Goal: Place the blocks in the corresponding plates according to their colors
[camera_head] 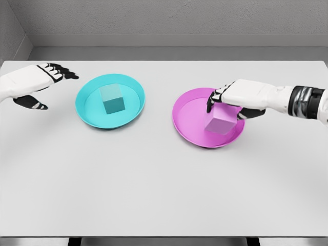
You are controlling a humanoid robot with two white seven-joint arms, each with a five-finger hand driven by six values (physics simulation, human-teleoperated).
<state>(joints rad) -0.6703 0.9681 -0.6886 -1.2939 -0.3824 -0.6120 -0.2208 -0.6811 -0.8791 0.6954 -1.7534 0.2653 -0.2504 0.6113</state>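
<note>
A teal block (113, 99) stands inside the teal plate (87, 114) at the left centre of the table. A magenta block (221, 123) sits in the magenta plate (190, 120) at the right centre, slightly tilted. My right hand (228, 108) reaches in from the right and is shut on the top of the magenta block, fingers on its left side and thumb on its right. My left hand (43, 82) hovers at the far left, apart from the teal plate, open and holding nothing.
The white table (154, 195) stretches out in front of both plates. A grey wall runs along the table's far edge. The two plates lie about a hand's width apart.
</note>
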